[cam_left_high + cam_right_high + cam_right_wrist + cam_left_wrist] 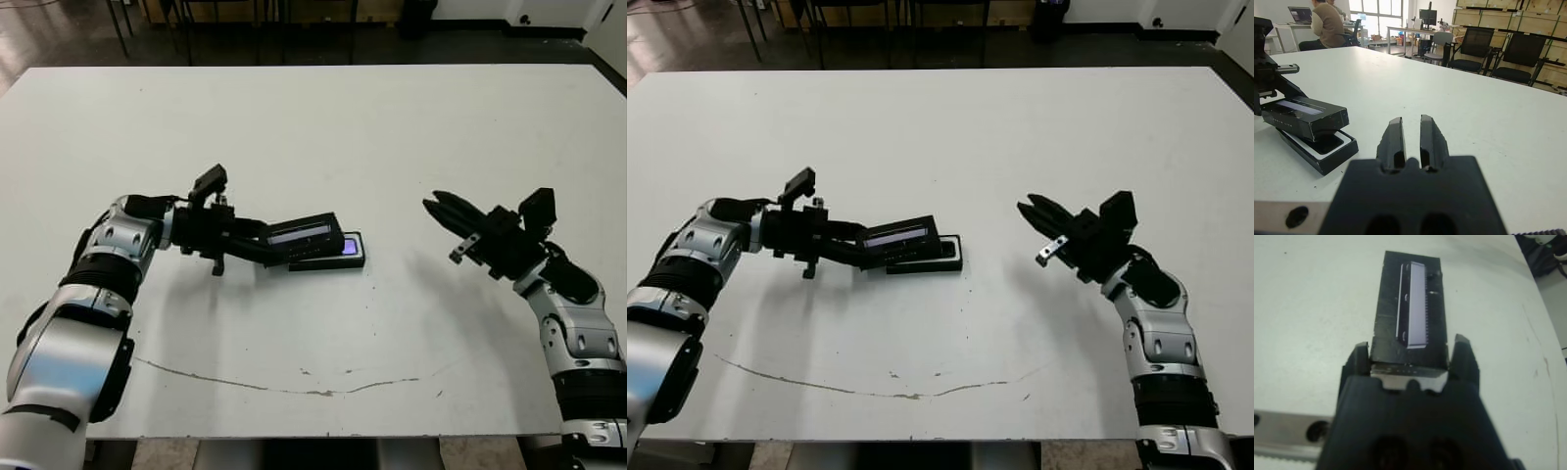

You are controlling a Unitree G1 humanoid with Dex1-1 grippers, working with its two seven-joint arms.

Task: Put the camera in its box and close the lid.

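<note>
Resting on the white table (313, 127) near its middle is the shallow rectangular box with a black outer rim and white lining (1327, 152), and inside it lies the slim black glossy bar-shaped camera (1327, 143), a purplish-blue mark showing at its end in the left eye view only. Above it, tilted and raised over the end nearer the robot's left arm, sits the flat rectangular lid with dark sides and a glossy pale strip on its top face (306, 233). The left gripper (1411, 348) clamps this lid by one short end, a black finger (1463, 355) on each side. The lid overlaps most of the box, leaving the far end with the camera's mark uncovered. The right gripper (439, 207) hovers above the table well apart from the box, its two fingers (1396, 139) nearly together with a narrow slit between, holding nothing.
</note>
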